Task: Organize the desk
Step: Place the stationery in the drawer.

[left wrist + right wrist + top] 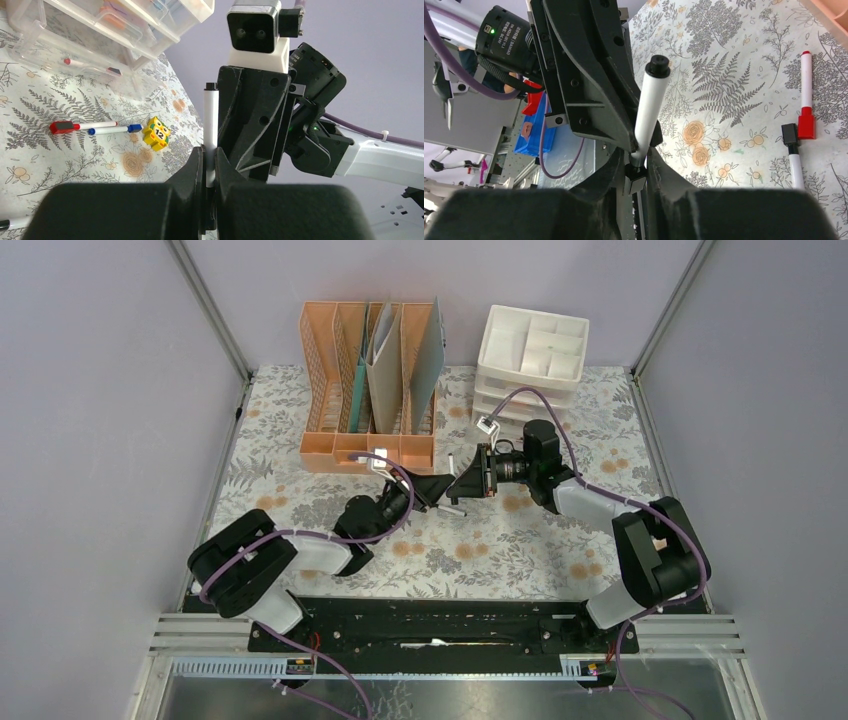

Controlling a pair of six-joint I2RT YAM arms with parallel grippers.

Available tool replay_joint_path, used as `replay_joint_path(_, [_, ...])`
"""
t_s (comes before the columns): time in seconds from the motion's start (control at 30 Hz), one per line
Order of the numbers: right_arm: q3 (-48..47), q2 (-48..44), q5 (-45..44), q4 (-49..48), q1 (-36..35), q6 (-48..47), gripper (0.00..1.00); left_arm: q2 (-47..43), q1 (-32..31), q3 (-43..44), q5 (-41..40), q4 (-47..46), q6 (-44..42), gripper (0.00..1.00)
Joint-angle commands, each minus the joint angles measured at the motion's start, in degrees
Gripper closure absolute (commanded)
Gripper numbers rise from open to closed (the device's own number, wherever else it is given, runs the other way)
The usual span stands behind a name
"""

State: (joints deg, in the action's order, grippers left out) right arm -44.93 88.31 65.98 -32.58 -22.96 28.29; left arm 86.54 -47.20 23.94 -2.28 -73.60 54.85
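Pale desk (520, 550), long axis left-right

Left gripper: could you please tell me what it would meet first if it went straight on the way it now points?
Most likely the right gripper, whose fingers face it at close range, both shut on the same white marker; exact depth is unclear.

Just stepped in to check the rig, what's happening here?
Both arms meet over the desk. The left gripper and the right gripper are each shut on a white marker, apparently the same pen, so it looks like a handover or capping. A red marker and others lie loose on the cloth; the file rack and drawer unit stand behind.
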Motion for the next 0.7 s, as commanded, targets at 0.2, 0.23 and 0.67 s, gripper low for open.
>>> replay_joint_path(0.2, [-3.4, 0.7, 2.0, 2.4, -0.8, -3.1, 1.00, -2.5, -0.4, 1.5, -0.3, -2.9, -1.4, 0.70])
replay_joint_path(0.23, [-3.7, 0.5, 2.1, 3.7, -0.8, -4.6, 1.00, -3.4, -0.4, 1.3, -0.5, -1.6, -1.7, 0.63])
replay_joint_path(0.67, [-11.2, -4.8, -5.5, 33.2, 0.8, -35.6, 1.00, -30.6, -0.3, -4.7, -10.8, 28.0, -17.4, 0.01])
